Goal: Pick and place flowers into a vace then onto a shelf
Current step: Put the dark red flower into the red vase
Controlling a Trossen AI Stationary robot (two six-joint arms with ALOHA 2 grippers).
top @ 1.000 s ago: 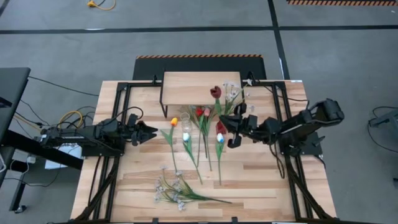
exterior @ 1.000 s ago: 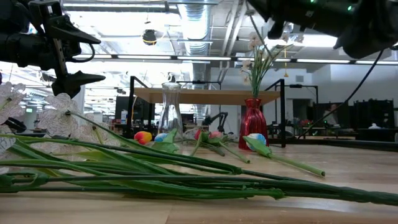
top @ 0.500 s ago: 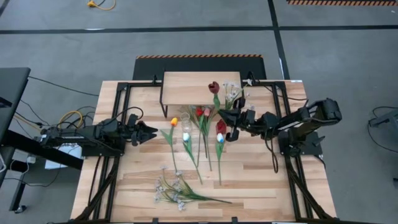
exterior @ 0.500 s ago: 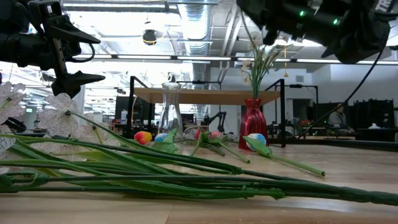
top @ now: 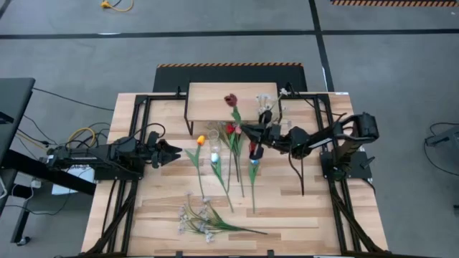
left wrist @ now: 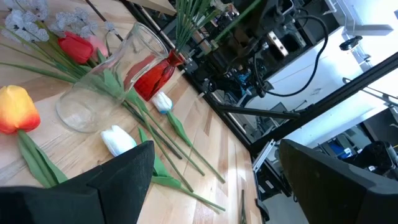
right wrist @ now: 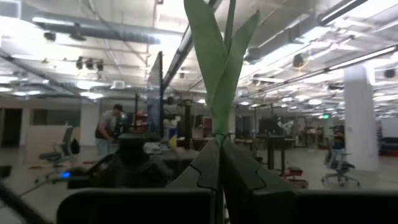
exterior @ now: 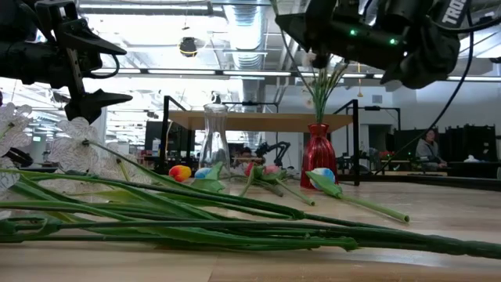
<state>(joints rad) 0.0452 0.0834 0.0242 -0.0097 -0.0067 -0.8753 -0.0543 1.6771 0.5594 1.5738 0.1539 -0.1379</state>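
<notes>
Now, from above, the right gripper (top: 245, 129) is pinching a dark red tulip (top: 230, 99) by its stem and carrying it toward the left. A second ago the bloom was by the shelf's right end; now it is hanging over the front edge of the shelf (top: 215, 98), close to the middle. The whole right arm is reaching farther across the table than before. The clear vase (top: 216, 150) is standing just left of the gripper, with loose tulips (top: 237, 154) lying around it. I think the tulip is heading for that clear vase, so one more flower is about to go in. The left gripper (top: 175, 153) is waiting at the left side with its fingers spread, same as before. A white spray (top: 203, 221) is lying near the front edge, not yet picked.

Down low, the right arm is filling more of the top of the picture than it did a second ago. The red vase (exterior: 318, 155) already has a spray standing in it, in front of the shelf. The clear vase is standing to its left, and it looks empty.

Looking from the left wrist, the clear vase (left wrist: 106, 84) is in plain sight with an orange tulip (left wrist: 15, 109) and a white one (left wrist: 119, 139) lying beside it. The fingers (left wrist: 121, 177) are standing wide apart and holding nothing.

Looking from the right wrist, the fingers (right wrist: 208, 168) are pressed together on a green stem with two leaves (right wrist: 217, 59) sticking up.
</notes>
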